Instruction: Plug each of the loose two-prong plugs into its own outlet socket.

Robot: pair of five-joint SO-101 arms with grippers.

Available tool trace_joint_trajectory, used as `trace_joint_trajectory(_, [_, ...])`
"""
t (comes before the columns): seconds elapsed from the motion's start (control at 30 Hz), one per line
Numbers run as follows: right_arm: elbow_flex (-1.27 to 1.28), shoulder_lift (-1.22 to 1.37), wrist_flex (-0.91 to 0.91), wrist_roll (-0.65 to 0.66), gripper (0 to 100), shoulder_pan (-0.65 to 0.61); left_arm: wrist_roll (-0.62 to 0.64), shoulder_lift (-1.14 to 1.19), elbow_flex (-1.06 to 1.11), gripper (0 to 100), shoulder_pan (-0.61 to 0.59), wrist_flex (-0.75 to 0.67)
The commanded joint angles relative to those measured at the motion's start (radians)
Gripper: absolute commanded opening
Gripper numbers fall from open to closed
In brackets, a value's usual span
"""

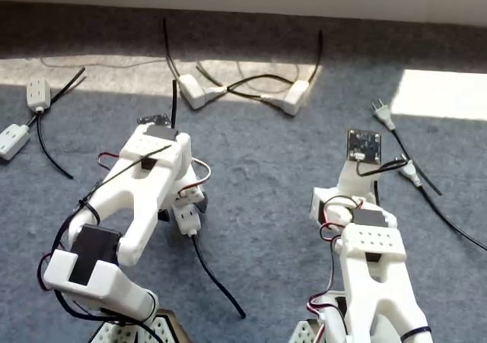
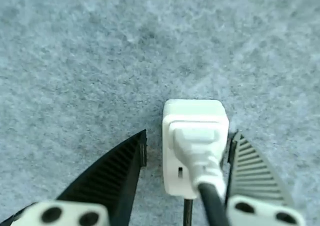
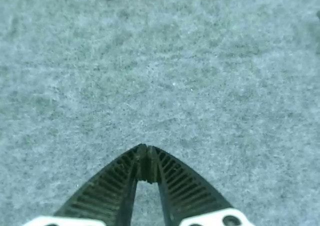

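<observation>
A white outlet socket (image 2: 192, 108) lies on the grey carpet with a white plug (image 2: 195, 136) seated in it and a black cord trailing off. My left gripper (image 2: 190, 141) stands open around this socket, one finger on each side, the left one apart from it. In the high view the same socket (image 1: 188, 220) sits under the left arm. My right gripper (image 3: 146, 156) is shut on nothing, over bare carpet. Two loose plugs (image 1: 383, 113) (image 1: 409, 172) on black cords lie to the right of the right arm.
Two white sockets (image 1: 192, 92) (image 1: 293, 100) with looping black cords lie at the back centre. Two more sockets (image 1: 38, 92) (image 1: 11, 139) lie at the far left. A black cord (image 1: 217, 282) runs forward between the arms.
</observation>
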Motion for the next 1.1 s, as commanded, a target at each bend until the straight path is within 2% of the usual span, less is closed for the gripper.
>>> trace_joint_trajectory(0.0, [-0.005, -0.019, -0.015, -0.003, 0.8, 0.012, 0.0, -0.01, 0.054, 27, 0.039, -0.098])
trace_joint_trajectory(0.1, [-0.005, -0.019, -0.015, -0.003, 0.8, 0.012, 0.0, -0.012, 0.039, 23, 0.047, -0.098])
trace_joint_trajectory(0.27, [-0.005, -0.019, -0.015, -0.003, 0.8, 0.012, -0.006, -0.012, -0.024, 2, 0.045, -0.1])
trace_joint_trajectory(0.47, [-0.005, -0.018, -0.015, -0.003, 0.8, 0.01, -0.006, -0.012, -0.173, 1, 0.039, -0.1])
trace_joint_trajectory(0.6, [-0.005, -0.018, -0.015, -0.003, 0.8, 0.01, -0.015, -0.002, -0.412, 1, 0.039, -0.107])
trace_joint_trajectory(0.77, [-0.005, -0.018, -0.015, -0.003, 0.8, 0.008, -0.203, 0.085, -0.779, 1, 0.045, -0.14])
trace_joint_trajectory(1.07, [-0.005, -0.018, -0.016, -0.003, 0.8, 0.008, -0.33, 0.648, -1.448, 1, -0.025, -0.249])
